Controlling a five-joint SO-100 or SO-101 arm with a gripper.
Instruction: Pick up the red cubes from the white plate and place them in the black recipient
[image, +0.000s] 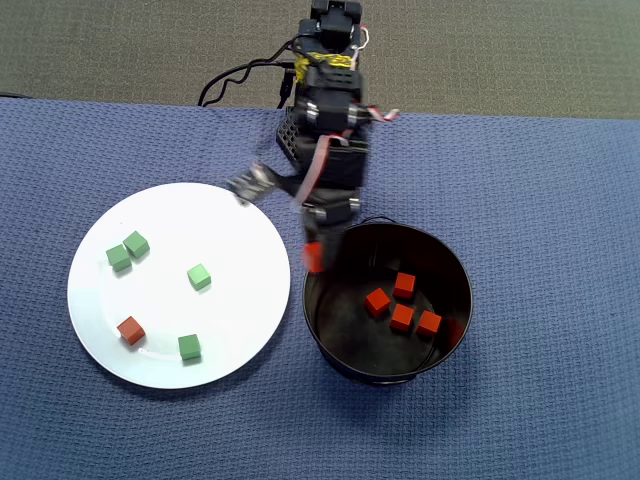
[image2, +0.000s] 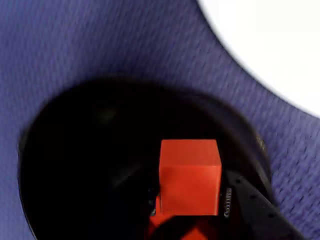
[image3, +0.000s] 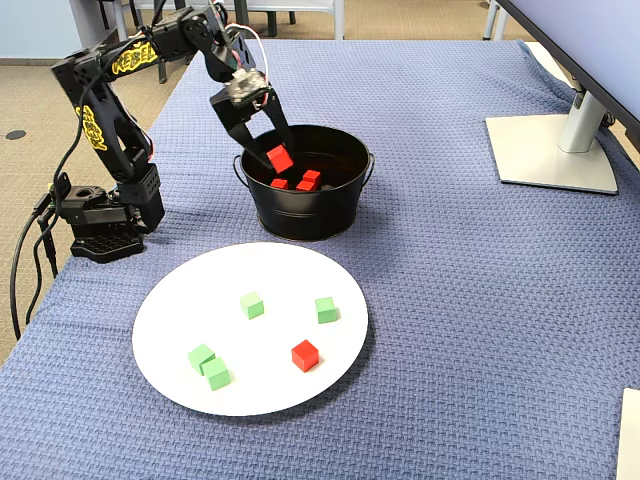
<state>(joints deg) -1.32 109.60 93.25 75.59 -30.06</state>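
My gripper (image: 314, 258) is shut on a red cube (image: 313, 256) and holds it over the near-left rim of the black pot (image: 330, 352). The wrist view shows the held cube (image2: 190, 172) between the jaws (image2: 192, 202), above the pot's dark inside (image2: 90, 175). The fixed view shows the gripper (image3: 275, 155), the cube (image3: 280, 158) and the pot (image3: 300, 215). Several red cubes (image: 401, 318) lie on the pot's bottom. One red cube (image: 130, 329) lies on the white plate (image: 235, 235), at its lower left in the overhead view; it also shows in the fixed view (image3: 305, 354).
Several green cubes (image: 199, 276) lie spread over the plate. The arm's base (image3: 100, 225) stands at the blue cloth's edge, left of the pot in the fixed view. A monitor stand (image3: 560, 150) sits at the far right in the fixed view. Part of the plate (image2: 270, 40) shows in the wrist view.
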